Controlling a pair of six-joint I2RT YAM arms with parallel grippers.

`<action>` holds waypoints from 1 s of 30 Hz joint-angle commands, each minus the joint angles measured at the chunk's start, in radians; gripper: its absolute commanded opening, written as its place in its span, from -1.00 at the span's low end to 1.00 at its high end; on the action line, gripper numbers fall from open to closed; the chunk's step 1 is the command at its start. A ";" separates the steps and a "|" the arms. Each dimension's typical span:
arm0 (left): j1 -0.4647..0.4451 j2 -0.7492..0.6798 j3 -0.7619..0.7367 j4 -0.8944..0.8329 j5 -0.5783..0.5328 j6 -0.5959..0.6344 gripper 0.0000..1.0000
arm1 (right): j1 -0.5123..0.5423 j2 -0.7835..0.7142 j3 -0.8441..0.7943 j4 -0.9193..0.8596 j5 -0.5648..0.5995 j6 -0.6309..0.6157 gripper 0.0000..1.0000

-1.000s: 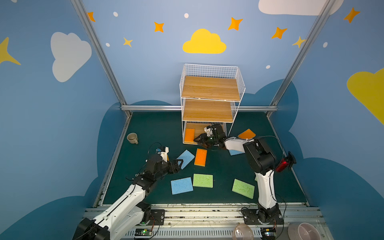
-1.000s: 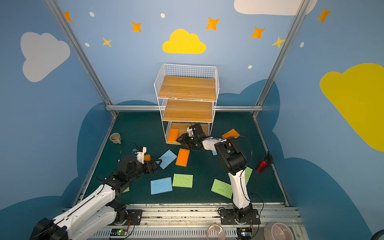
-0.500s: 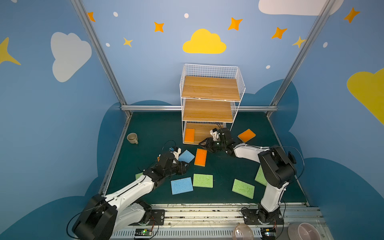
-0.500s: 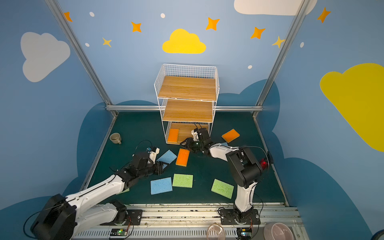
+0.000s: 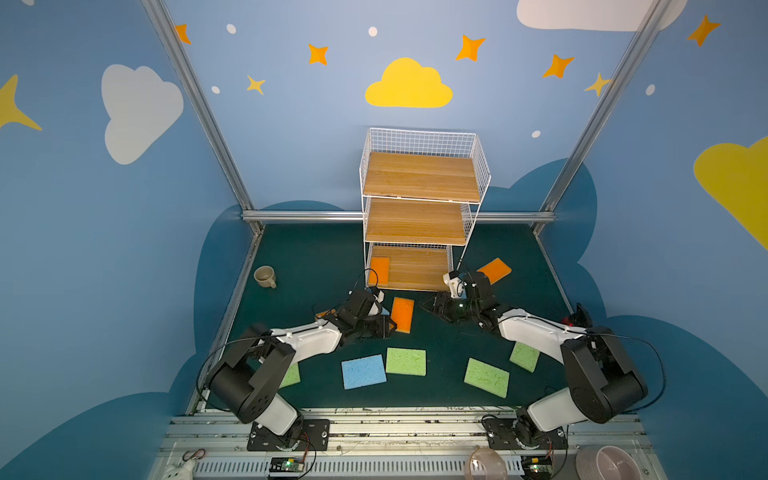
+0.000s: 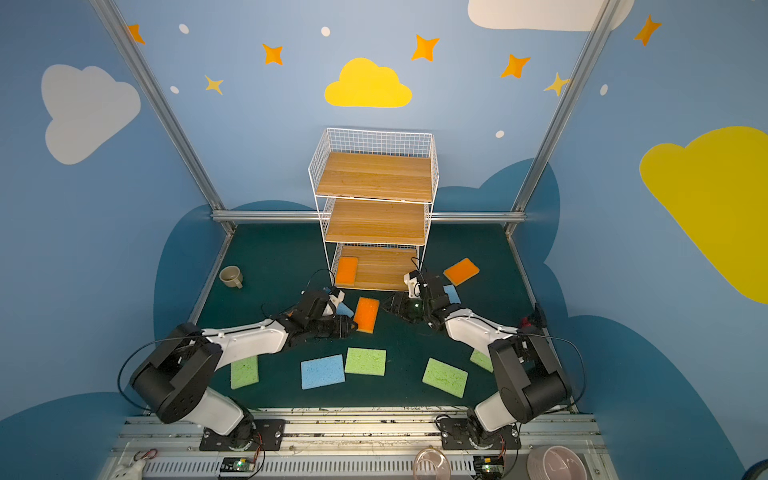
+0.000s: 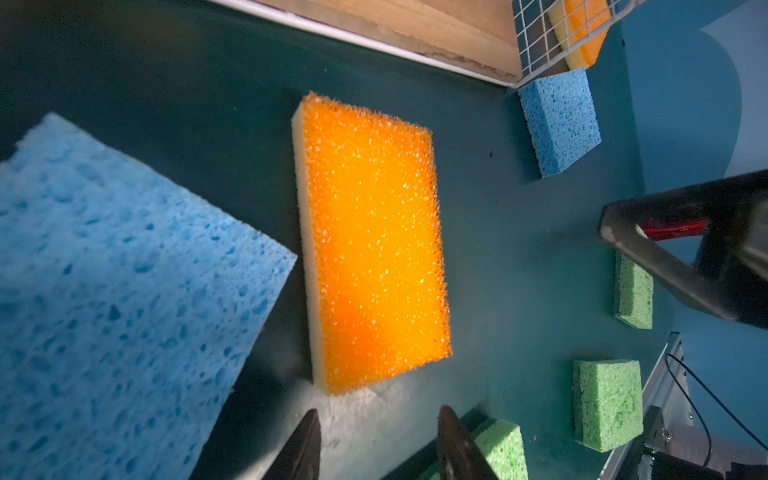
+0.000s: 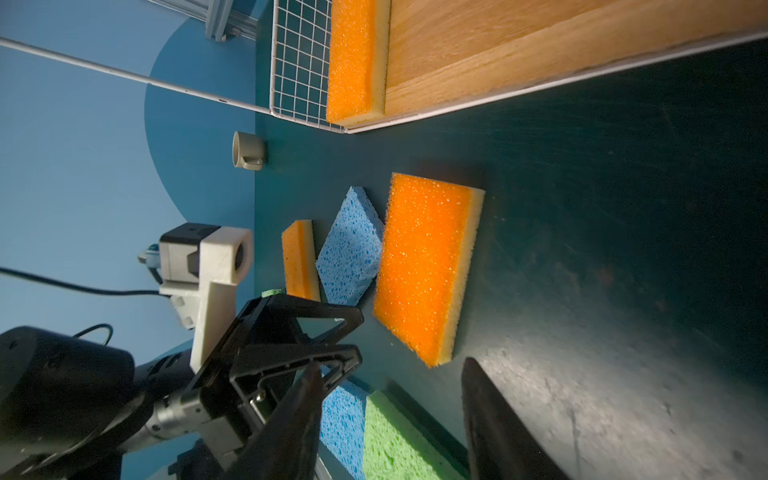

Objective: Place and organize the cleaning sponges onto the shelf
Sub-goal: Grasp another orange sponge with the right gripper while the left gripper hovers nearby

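Orange sponge [image 7: 374, 241] lies beside blue sponge [image 7: 124, 291], seemingly touching, near shelf [image 5: 415, 266].

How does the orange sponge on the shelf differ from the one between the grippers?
Place: the shelf sponge lies at the left end of the bottom board of the shelf; the mat sponge lies on the mat in front. Neighbours: the shelf sponge is alone on its board; the mat sponge has a blue sponge close beside it, and the left gripper and right gripper, both open, point at it. Both lie flat, orange up.
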State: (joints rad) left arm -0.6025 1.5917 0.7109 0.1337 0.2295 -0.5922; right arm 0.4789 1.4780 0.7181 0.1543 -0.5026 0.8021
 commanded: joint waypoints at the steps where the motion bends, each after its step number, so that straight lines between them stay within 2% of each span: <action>1: -0.003 0.044 0.039 0.012 0.010 -0.001 -0.10 | -0.011 -0.029 -0.033 -0.033 -0.017 -0.029 0.07; 15: -0.065 0.172 0.110 0.079 0.020 -0.028 -0.19 | 0.000 0.027 -0.101 0.037 -0.061 -0.009 0.04; 20: -0.069 0.119 0.079 0.076 0.010 -0.030 0.10 | 0.026 0.087 -0.078 0.035 -0.057 -0.016 0.00; 25: -0.066 0.002 0.039 0.012 -0.070 0.003 0.48 | 0.025 0.133 -0.014 -0.030 -0.031 -0.062 -0.08; 30: -0.065 -0.128 -0.019 -0.030 -0.115 0.022 0.64 | 0.014 0.159 0.020 -0.052 -0.011 -0.105 -0.03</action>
State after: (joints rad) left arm -0.6697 1.5158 0.7185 0.1524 0.1558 -0.5957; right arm 0.4992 1.6211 0.7074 0.1303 -0.5316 0.7395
